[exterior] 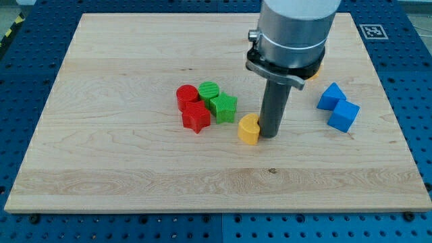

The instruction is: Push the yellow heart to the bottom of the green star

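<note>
The yellow heart (248, 129) lies on the wooden board (121, 169), below and to the right of the green star (223, 106), a small gap between them. My tip (270, 135) rests on the board right against the heart's right side. The rod rises from there to the grey arm body at the view's top.
A green cylinder (209, 90) sits up-left of the green star, a red cylinder (187, 96) and a red star (196, 117) to its left. Two blue blocks (331, 96) (344, 115) lie at the right. A yellow block (312, 71) peeks from behind the arm.
</note>
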